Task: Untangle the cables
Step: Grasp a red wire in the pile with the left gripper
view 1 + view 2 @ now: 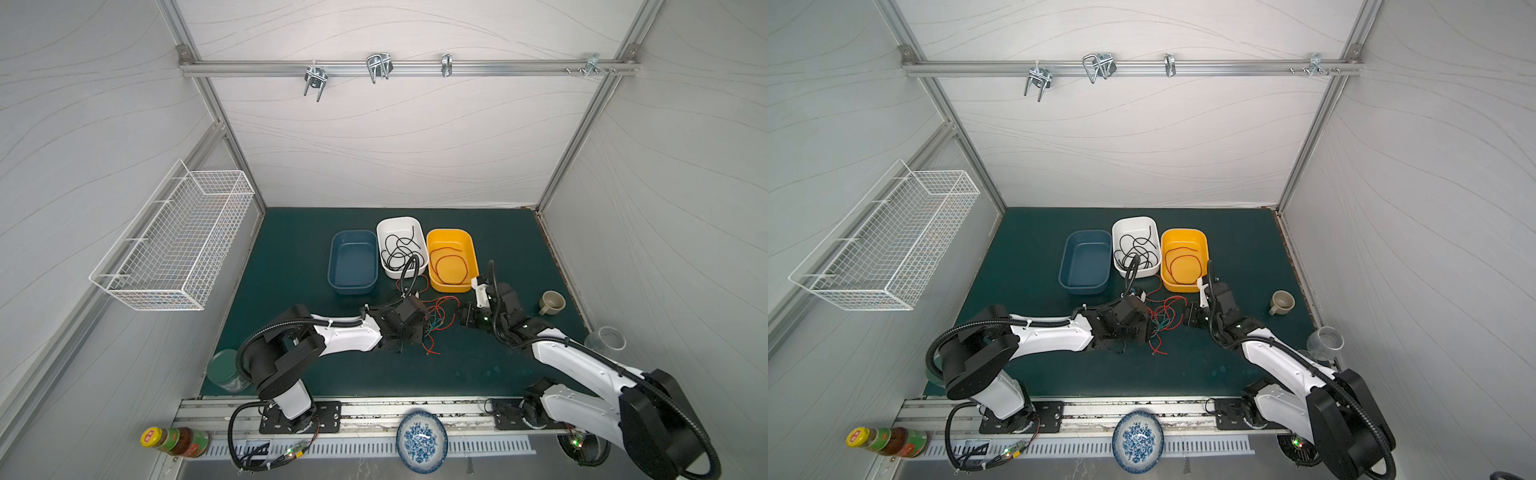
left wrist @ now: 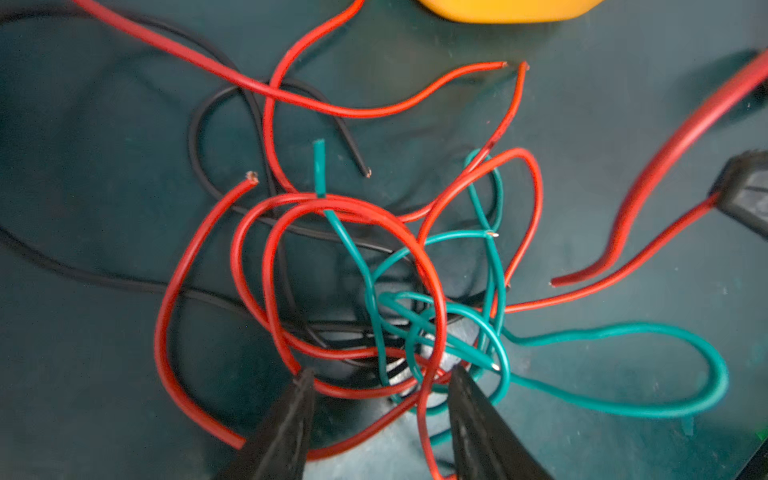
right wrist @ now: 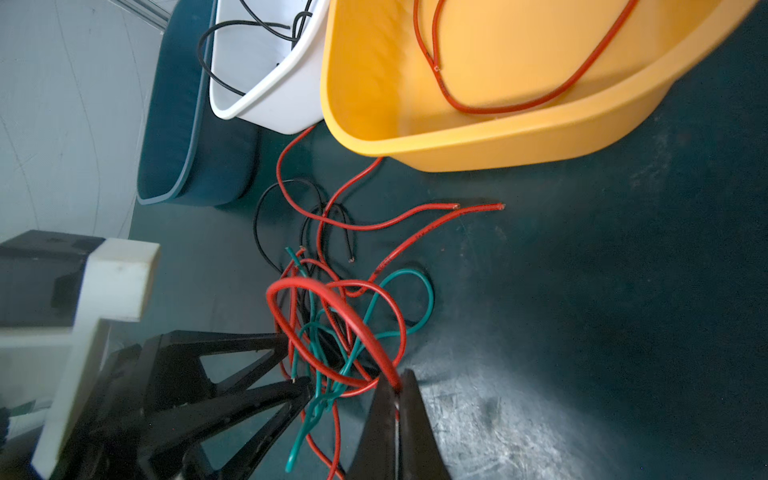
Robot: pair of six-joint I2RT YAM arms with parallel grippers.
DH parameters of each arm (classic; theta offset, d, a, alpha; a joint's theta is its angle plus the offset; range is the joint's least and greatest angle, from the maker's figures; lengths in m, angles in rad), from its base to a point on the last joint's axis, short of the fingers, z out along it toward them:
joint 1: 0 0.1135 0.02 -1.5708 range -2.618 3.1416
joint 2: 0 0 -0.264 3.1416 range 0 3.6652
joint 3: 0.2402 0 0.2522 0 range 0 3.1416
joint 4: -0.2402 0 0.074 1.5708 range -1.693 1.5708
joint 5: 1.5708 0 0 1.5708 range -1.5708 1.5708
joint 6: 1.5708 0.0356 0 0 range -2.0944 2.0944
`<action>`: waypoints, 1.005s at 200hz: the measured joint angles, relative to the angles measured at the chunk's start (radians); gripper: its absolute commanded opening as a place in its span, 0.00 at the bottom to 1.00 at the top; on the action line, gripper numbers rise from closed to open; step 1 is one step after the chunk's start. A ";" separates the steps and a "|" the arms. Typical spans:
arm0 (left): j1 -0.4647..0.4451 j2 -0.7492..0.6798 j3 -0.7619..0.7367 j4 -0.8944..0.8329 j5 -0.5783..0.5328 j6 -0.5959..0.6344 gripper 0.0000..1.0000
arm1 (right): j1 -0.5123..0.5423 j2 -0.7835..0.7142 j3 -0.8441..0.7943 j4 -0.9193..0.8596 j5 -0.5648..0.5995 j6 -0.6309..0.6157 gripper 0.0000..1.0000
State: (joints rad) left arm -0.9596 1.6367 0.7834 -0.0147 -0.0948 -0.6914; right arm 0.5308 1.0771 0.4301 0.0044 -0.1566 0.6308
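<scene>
In both top views the cables [image 1: 437,319] lie tangled on the green mat [image 1: 478,374], just in front of the white bin [image 1: 399,219] and yellow bin [image 1: 451,231]. Both arms reach inward to the tangle, wrists bent down.

Left wrist view: the left gripper [image 2: 380,374] stands half spread, its jaws straddling red and teal loops and clamping none.

Both wrist views show the grip. The right gripper [image 3: 395,388] is clenched on a red cable [image 3: 299,282], which arches above the heap.
</scene>
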 measured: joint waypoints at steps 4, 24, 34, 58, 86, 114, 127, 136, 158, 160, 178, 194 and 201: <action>0.000 0.001 0.000 0.002 0.000 -0.001 0.51 | 0.000 0.000 0.000 0.000 0.000 0.000 0.00; -0.001 0.011 0.000 0.017 0.000 -0.003 0.47 | 0.000 0.000 0.000 0.000 0.000 0.000 0.00; -0.002 0.016 0.000 0.026 0.001 -0.004 0.45 | 0.000 0.000 0.000 0.001 0.000 0.000 0.00; -0.003 0.023 0.000 0.036 0.002 -0.011 0.37 | 0.000 0.000 0.000 0.002 0.000 0.000 0.00; -0.003 0.023 0.001 0.035 -0.002 -0.011 0.25 | 0.000 0.000 0.000 0.003 0.000 0.000 0.00; -0.003 0.022 0.002 0.021 -0.019 0.000 0.15 | 0.000 0.000 0.000 0.002 0.000 0.000 0.00; -0.003 0.015 0.002 0.013 -0.026 0.001 0.11 | 0.000 0.000 0.000 0.003 0.000 0.000 0.00; -0.003 0.007 0.002 0.005 -0.029 0.004 0.07 | 0.000 0.000 0.000 0.002 0.001 0.000 0.00; -0.003 -0.030 0.002 -0.016 -0.045 0.004 0.00 | 0.000 -0.001 0.000 0.002 0.008 0.000 0.00; -0.003 -0.032 0.001 -0.017 -0.046 0.007 0.00 | 0.000 -0.001 0.000 0.002 0.009 0.000 0.00; -0.003 -0.080 -0.002 -0.040 -0.061 0.009 0.00 | 0.000 -0.003 0.000 -0.001 0.022 0.000 0.00; -0.003 -0.132 -0.010 -0.058 -0.077 0.016 0.00 | 0.000 -0.011 0.000 -0.009 0.034 0.000 0.00; -0.003 -0.156 -0.013 -0.068 -0.084 0.020 0.00 | 0.000 -0.014 0.000 -0.013 0.042 0.000 0.00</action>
State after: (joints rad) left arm -0.9630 1.4811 0.7704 -0.0826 -0.1791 -0.6712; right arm 0.5308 1.0634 0.4297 -0.0090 -0.1143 0.6312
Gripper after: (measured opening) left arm 0.048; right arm 0.046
